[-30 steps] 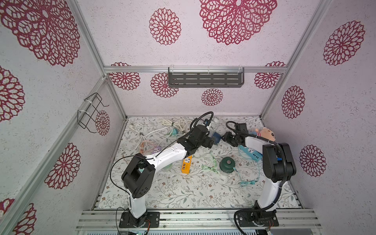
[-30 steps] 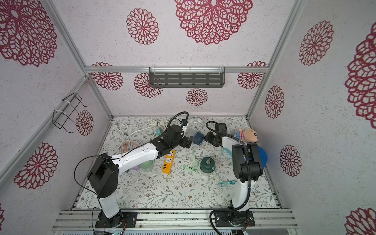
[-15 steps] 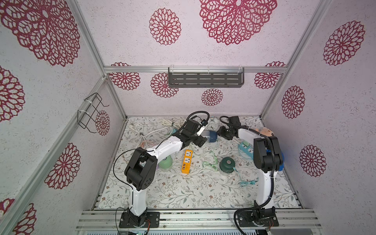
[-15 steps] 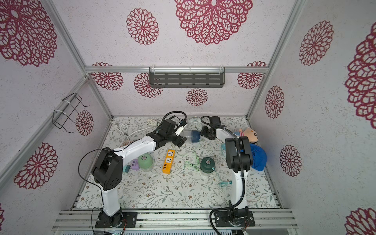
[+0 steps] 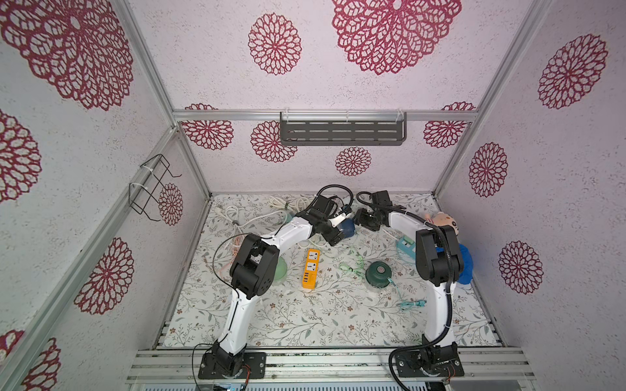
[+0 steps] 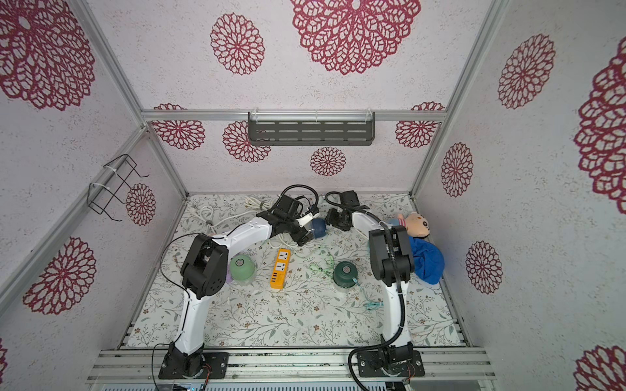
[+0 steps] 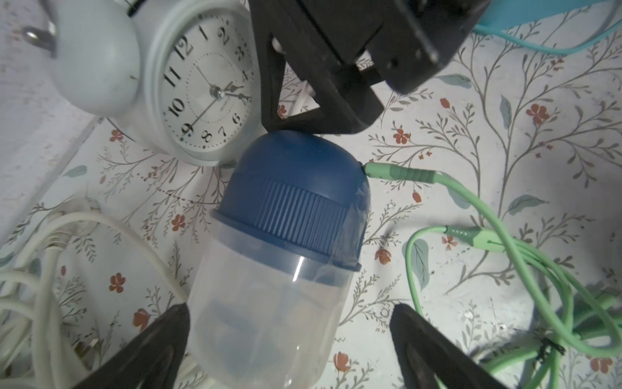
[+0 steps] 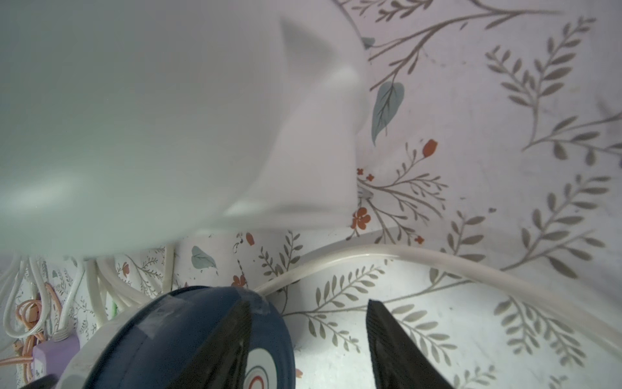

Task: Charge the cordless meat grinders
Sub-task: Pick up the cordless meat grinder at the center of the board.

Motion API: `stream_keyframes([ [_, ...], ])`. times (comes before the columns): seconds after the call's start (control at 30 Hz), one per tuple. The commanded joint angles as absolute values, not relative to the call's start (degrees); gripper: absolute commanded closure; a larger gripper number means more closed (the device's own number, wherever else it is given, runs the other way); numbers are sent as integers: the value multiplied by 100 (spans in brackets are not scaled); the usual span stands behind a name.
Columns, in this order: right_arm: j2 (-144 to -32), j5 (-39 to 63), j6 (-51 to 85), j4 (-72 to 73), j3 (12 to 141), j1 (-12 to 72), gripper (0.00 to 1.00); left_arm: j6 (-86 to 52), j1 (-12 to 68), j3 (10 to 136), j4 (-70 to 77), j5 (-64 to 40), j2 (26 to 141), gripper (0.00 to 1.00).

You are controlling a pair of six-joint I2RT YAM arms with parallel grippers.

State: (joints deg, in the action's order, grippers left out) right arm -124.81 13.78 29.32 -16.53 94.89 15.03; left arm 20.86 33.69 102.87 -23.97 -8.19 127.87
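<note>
Just beside the navy grinder (image 7: 296, 188): white alarm clock (image 7: 202, 94), numerals legible, and plugged-in green cable (image 7: 404, 175); left tool (image 7: 289, 308) gapes round its cup, right tool (image 8: 309, 304) part-open, empty.

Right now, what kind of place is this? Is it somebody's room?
Probably a robot test booth, not a home: wallpapered panels in a metal frame, and a left arm and right arm bolted to a rail beside a flowery table.
</note>
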Motion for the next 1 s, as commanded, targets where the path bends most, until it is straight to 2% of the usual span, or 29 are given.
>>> stream_keyframes([
  [0.0,-12455,1584,2763,-1729,9432,1607,41,2311,3322,10603,-2614,-974,13026,3],
  [0.4,-12232,1642,2768,-1573,9164,1560,37,2250,3344,10517,-2606,-965,13340,2],
  [0.63,-11847,1843,2961,-1220,8685,1359,30,2414,3514,10355,-2530,-749,13407,3],
  [0.97,-11388,2050,2988,-1007,8151,1014,29,2366,3601,10542,-2613,-715,13539,2],
])
